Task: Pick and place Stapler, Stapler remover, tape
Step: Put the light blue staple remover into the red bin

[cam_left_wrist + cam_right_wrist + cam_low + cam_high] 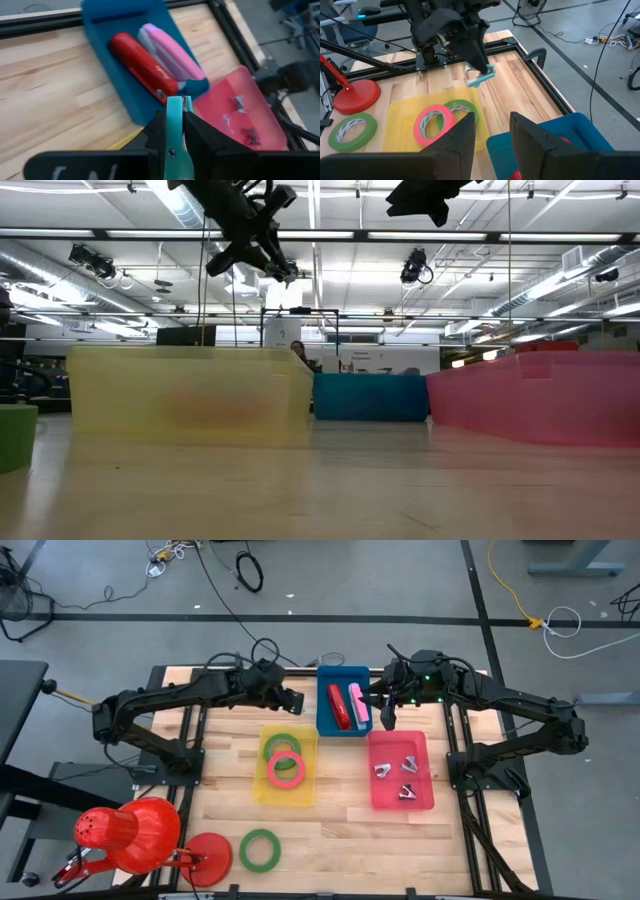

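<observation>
The left hand (pixel 293 699) hangs above the surface, near its far edge, just beside the blue tray (pixel 324 720) on that tray's left side. Its fingers (pixel 197 135) are clamped on a small teal staple remover (pixel 174 131), which stands out in front of them. In the right wrist view this teal piece (pixel 481 77) is seen in the air over the bare wood, past the far side of the yellow tray (pixel 400 116).

The right hand (pixel 387 712) hangs over the right edge of the blue tray. Its fingers (pixel 457 134) stand apart with a free gap between them, and they hold nothing.

In the blue tray a red stapler (pixel 338 705) and a pink stapler (pixel 358 704) lie side by side. The pink tray (pixel 378 795), just in front of the blue one and to the right, holds three small metal staple removers (pixel 398 773). The yellow tray holds a green tape roll (pixel 281 746) and a pink tape roll (pixel 286 769), which overlap each other. One more green tape roll (pixel 260 849) lies on the wood near the front edge, beside the round base of a red lamp (pixel 130 835) at the front left corner.
</observation>
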